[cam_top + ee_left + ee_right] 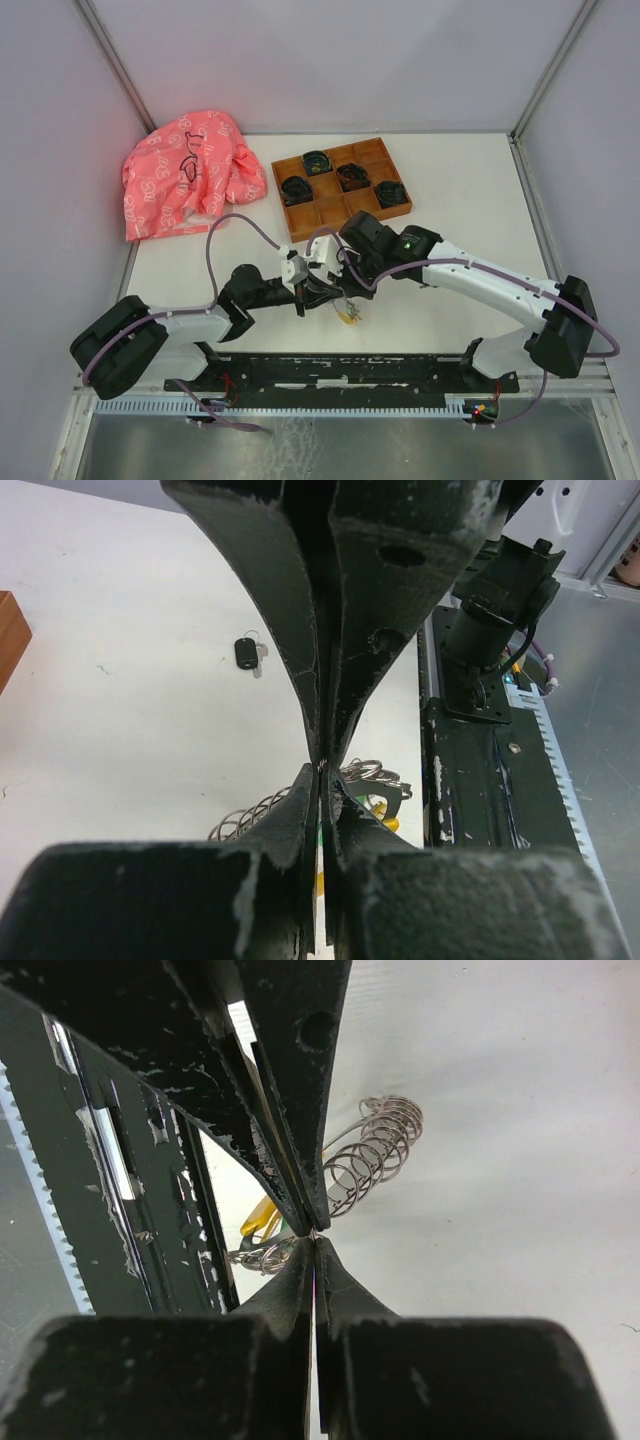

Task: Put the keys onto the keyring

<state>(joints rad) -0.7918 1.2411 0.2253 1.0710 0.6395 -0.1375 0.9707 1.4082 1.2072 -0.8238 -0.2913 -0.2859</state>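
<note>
White table (480,200) boxed in by pale walls. From the top view, a pink cloth (185,180) is bunched in the far left corner. A wooden tray (330,212) with dark coiled bundles (318,160) sits by the middle of the far edge. Both arms reach toward the middle of the near edge, with the left gripper (318,293) and right gripper (335,268) almost nose to nose. The keyring (348,315) is right under them, just a small metallic and yellow tangle from up here.

Left wrist view: the fingers are pressed flat together with no gap, and a sliver of green shows in the slit. The keyring (372,775) sits right at the tips, so it looks pinched. A black-headed key (246,653) lies on bare table well apart from it, further out.

Right wrist view: same deal, jaws squeezed tight, with a glint of wire at the tips. The keyring (375,1155) shows a springy metal coil beside the fingers, and the yellow tag (258,1222) is on the other side.
</note>
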